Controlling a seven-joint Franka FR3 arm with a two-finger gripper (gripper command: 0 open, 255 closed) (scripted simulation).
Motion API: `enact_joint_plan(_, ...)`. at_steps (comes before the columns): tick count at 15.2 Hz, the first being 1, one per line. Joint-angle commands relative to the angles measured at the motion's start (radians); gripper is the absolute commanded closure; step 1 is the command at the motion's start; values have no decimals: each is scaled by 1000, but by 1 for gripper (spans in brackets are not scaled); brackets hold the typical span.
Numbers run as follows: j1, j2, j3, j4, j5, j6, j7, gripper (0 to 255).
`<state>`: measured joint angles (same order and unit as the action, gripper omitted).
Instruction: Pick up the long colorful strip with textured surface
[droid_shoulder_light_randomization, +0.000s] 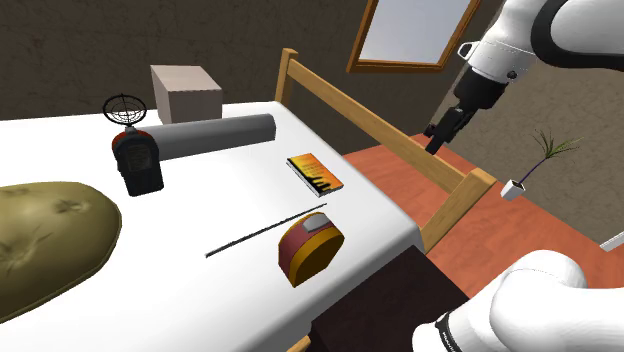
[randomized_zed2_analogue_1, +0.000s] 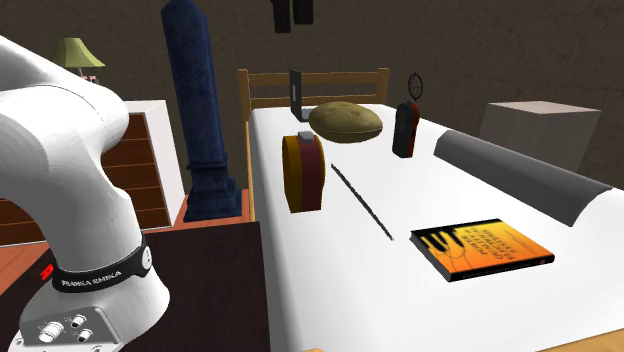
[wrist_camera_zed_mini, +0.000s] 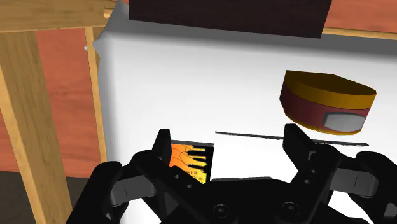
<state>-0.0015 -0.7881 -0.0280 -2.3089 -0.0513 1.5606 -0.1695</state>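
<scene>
A long, very thin dark strip (droid_shoulder_light_randomization: 265, 231) lies flat on the white bed (droid_shoulder_light_randomization: 200, 300), between an orange-and-black book (droid_shoulder_light_randomization: 315, 172) and a round red-and-orange tin (droid_shoulder_light_randomization: 310, 248). The strip (randomized_zed2_analogue_1: 360, 200) also runs along the sheet in the second exterior view. My black gripper (droid_shoulder_light_randomization: 436, 140) hangs high over the wooden bed rail (droid_shoulder_light_randomization: 400, 140), well off to the shoulder view's right of the strip. In the wrist view the gripper (wrist_camera_zed_mini: 230, 143) is open and holds nothing. The strip (wrist_camera_zed_mini: 251, 134) lies far below, crossing between the fingertips, with the book (wrist_camera_zed_mini: 189, 160) by one finger.
On the bed there are also a grey bolster (droid_shoulder_light_randomization: 215, 133), a black-and-red device (droid_shoulder_light_randomization: 137, 160), an olive cushion (droid_shoulder_light_randomization: 50, 235) and a pale box (droid_shoulder_light_randomization: 186, 92). A small potted plant (droid_shoulder_light_randomization: 515, 185) stands on the reddish floor. A dark blue column (randomized_zed2_analogue_1: 205, 110) rises beside the bed.
</scene>
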Motion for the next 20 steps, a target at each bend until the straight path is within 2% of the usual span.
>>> enact_joint_plan(1, 0, 0, 0, 0, 0, 0, 0, 0)
enact_joint_plan(11, 120, 339, 13, 59, -42, 210, -248, 0)
enact_joint_plan(20, 204, 632, 65, 151, -87, 351, -440, 0)
